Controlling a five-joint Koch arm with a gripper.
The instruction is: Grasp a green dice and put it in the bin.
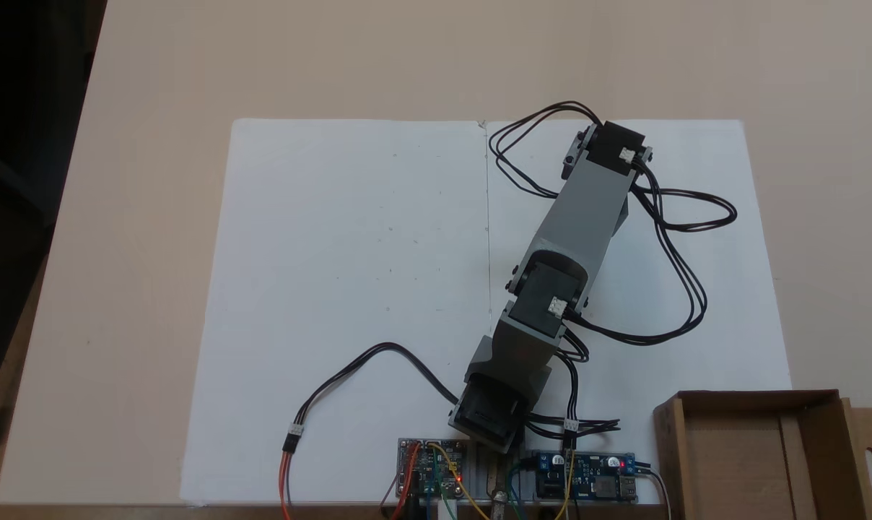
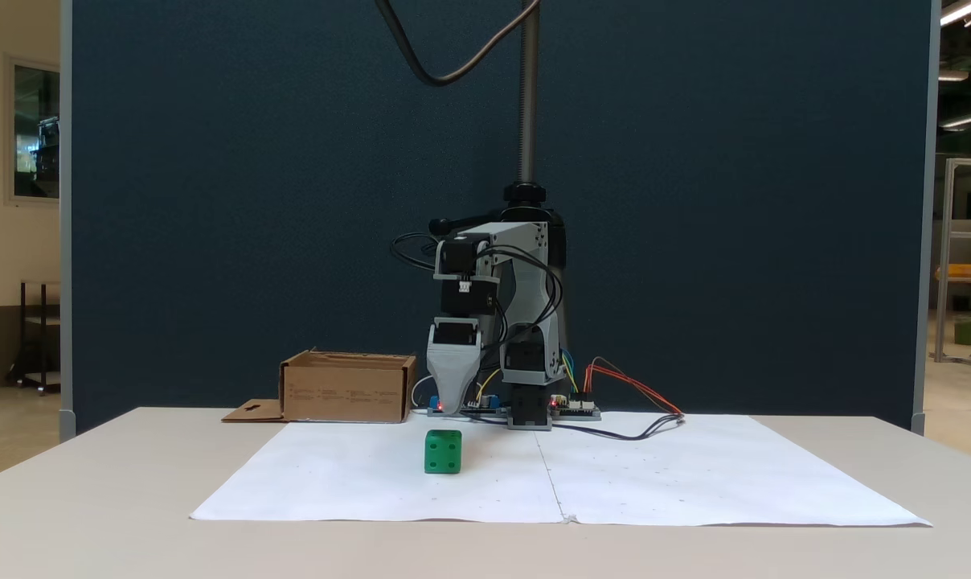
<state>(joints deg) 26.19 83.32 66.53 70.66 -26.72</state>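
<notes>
Hiding pincer [image 2: 453,402] tips, green dice [image 2: 443,451] on paper [image 2: 654,482], bin [image 1: 750,455] cropped

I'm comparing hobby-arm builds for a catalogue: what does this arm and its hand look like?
The arm is built of grey printed links joined by black servo blocks with small white connectors. Thin black cables loop loosely from its joints. The hand is a pale grey tapered shell under a black servo. At the base sit circuit boards with red lights and orange, yellow and green wires.
</notes>
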